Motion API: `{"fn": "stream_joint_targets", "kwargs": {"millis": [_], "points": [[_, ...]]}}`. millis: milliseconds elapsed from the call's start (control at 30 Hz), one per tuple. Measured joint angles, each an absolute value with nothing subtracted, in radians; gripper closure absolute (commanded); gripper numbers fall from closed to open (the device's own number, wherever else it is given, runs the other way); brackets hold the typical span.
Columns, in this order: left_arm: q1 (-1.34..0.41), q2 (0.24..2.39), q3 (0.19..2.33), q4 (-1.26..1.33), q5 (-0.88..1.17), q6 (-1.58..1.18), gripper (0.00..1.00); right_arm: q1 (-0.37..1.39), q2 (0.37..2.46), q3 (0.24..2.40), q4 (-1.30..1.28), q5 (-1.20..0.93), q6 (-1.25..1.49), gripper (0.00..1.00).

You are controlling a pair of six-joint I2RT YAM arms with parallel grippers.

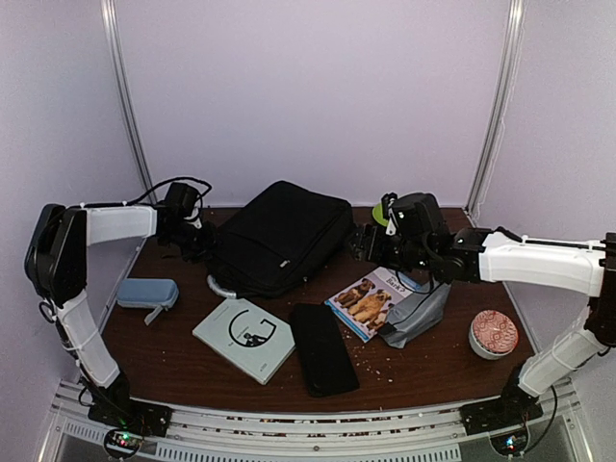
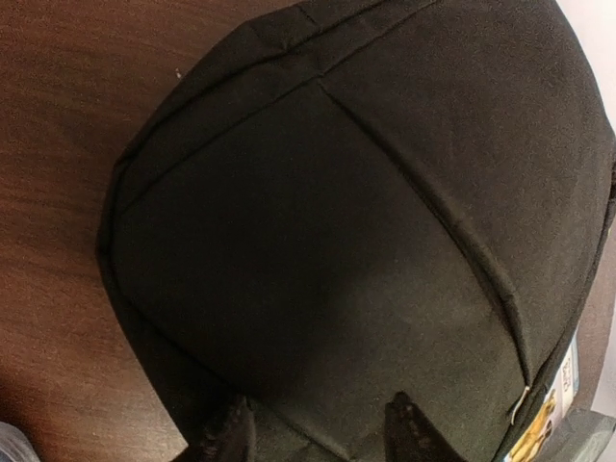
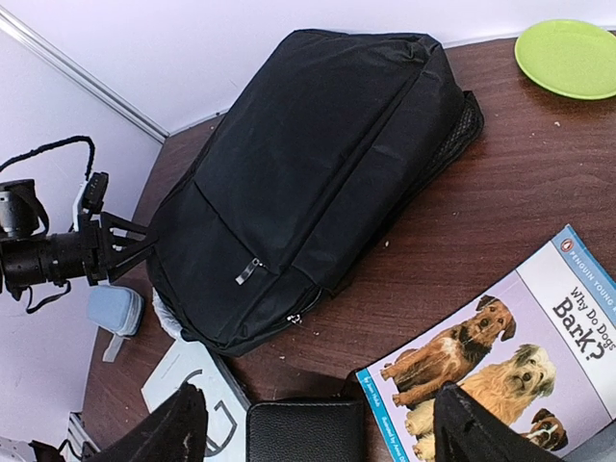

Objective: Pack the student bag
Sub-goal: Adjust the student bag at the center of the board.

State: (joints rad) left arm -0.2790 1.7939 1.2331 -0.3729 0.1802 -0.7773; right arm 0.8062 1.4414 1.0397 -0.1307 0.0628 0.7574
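Black student bag (image 1: 279, 236), zipped: opening it seems the step. Left hand (image 2: 318, 438) half-parted at its left edge, hold unclear; right hand (image 3: 318, 423), wide, empty, must reach the zipper (image 3: 248, 270).

back wall (image 1: 308, 87): plain, pale lilac, no window in view.
side walls: left wall (image 1: 53, 96) and right wall (image 1: 568, 96) in the same pale lilac, closing in on the desk.
corners: a slim metal pole (image 1: 130, 106) stands at the desk's far left corner and a second pole (image 1: 499, 106) at the far right.
desk (image 1: 423, 371): dark brown wood grain, scattered with pale crumbs (image 1: 380, 361) toward the near edge.
near edge: a ribbed aluminium rail (image 1: 318, 428) runs along it.
light: soft, even, faint sheen on the wood.
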Motion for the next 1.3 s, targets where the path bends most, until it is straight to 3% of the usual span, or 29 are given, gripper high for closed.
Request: {"fn": "stream_joint_targets", "kwargs": {"millis": [233, 467, 533, 667, 767, 1000, 1167, 1300], "points": [[-0.299, 1.815, 1.245, -0.380, 0.176, -0.794, 1.00, 0.801, 1.429, 1.021, -0.157, 0.060, 0.729, 0.20], [-0.333, 1.813, 1.272, -0.403, 0.179, -0.796, 1.00, 0.796, 1.428, 1.020, -0.156, 0.052, 0.718, 0.19], [-0.340, 1.797, 1.270, -0.413, 0.175, -0.797, 0.89, 0.796, 1.428, 1.016, -0.152, 0.051, 0.716, 0.18], [-0.346, 1.692, 1.196, -0.406, 0.168, -0.812, 0.41, 0.795, 1.428, 0.993, -0.146, 0.049, 0.713, 0.16], [-0.349, 1.600, 1.115, -0.393, 0.164, -0.850, 0.25, 0.794, 1.436, 0.990, -0.142, 0.044, 0.712, 0.16], [-0.381, 1.591, 1.047, -0.386, 0.146, -0.908, 0.27, 0.794, 1.489, 0.991, -0.117, 0.022, 0.716, 0.18], [-0.379, 1.686, 1.100, -0.372, 0.139, -0.910, 0.39, 0.781, 1.558, 0.994, -0.085, 0.012, 0.773, 0.24], [-0.364, 1.769, 1.174, -0.377, 0.142, -0.893, 0.56, 0.727, 1.639, 1.015, -0.040, -0.010, 0.854, 0.26]]}}
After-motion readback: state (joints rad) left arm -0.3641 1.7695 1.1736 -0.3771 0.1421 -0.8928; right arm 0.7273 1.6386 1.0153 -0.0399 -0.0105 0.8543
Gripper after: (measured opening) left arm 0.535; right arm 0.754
